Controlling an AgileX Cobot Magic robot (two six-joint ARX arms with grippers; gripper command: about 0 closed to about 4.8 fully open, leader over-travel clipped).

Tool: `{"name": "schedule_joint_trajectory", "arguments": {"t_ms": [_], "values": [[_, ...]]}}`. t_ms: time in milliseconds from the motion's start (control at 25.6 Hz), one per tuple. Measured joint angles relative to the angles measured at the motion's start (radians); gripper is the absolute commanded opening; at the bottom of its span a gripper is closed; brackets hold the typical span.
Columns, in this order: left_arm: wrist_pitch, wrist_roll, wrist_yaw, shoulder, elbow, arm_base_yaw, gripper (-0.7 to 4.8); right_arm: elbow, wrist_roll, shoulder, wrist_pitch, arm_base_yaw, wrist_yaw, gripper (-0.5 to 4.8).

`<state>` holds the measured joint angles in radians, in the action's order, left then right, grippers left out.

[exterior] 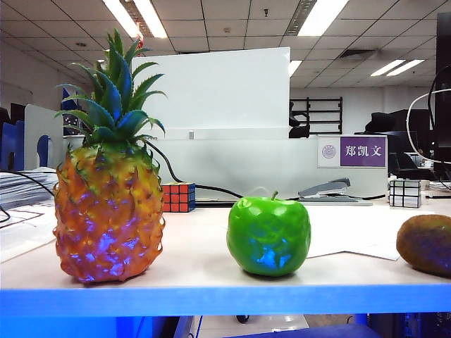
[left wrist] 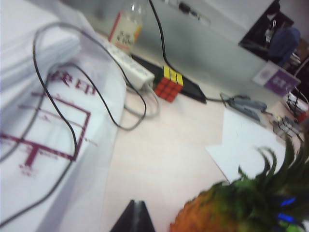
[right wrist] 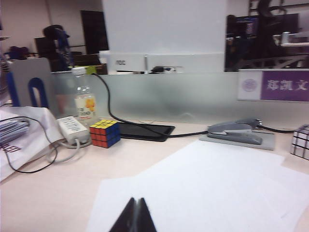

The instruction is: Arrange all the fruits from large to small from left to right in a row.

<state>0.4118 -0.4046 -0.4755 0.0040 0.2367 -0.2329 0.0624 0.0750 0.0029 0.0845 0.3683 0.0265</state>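
On the bench (exterior: 211, 271), three fruits are seen in a row in the exterior view. Far left, the pineapple (exterior: 109, 211) is stood upright, green crown up. Behind it, just to its right, a Rubik's cube (exterior: 178, 197) is seen, with a black cable run past it. Near the middle, the green apple (exterior: 268, 235) is set upright, stem up, well apart from the pineapple. At the far right edge, the brown kiwi (exterior: 425, 244) is partly cut off by the frame. Farther back, a grey stapler (exterior: 328, 190) and a mirror cube (exterior: 404, 192) are placed on the right side.

No arm is seen in the exterior view. In the left wrist view, the left end effector (left wrist: 134, 217) is closed, tips together and nothing gripped, held over bare bench beside the pineapple. In the right wrist view, the right end effector (right wrist: 134, 217) is closed and empty, held above white paper sheets (right wrist: 207, 188).
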Motion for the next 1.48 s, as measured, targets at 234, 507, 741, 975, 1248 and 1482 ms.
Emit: {"name": "schedule_joint_trajectory", "arguments": {"t_ms": [234, 507, 741, 975, 1248, 1482], "values": [[0.003, 0.000, 0.001, 0.000, -0.067, 0.065, -0.05, 0.000, 0.000, 0.000, 0.000, -0.027, -0.002, -0.01], [0.006, 0.000, 0.002, 0.000, -0.132, 0.091, -0.05, 0.000, 0.000, 0.000, 0.000, -0.079, -0.002, -0.01], [-0.005, 0.000, 0.008, 0.000, -0.156, 0.106, -0.05, 0.000, 0.000, 0.000, 0.000, -0.192, -0.002, 0.00], [-0.008, 0.000, 0.008, 0.000, -0.157, 0.177, -0.05, -0.010, 0.000, 0.000, 0.003, -0.271, -0.001, 0.00], [-0.008, 0.000, 0.007, 0.000, -0.158, 0.220, -0.05, -0.042, 0.000, 0.000, -0.006, -0.291, -0.001, 0.00], [-0.008, 0.000, 0.006, 0.000, -0.158, 0.228, -0.06, -0.042, 0.000, 0.000, -0.045, -0.291, -0.001, 0.00]]}}
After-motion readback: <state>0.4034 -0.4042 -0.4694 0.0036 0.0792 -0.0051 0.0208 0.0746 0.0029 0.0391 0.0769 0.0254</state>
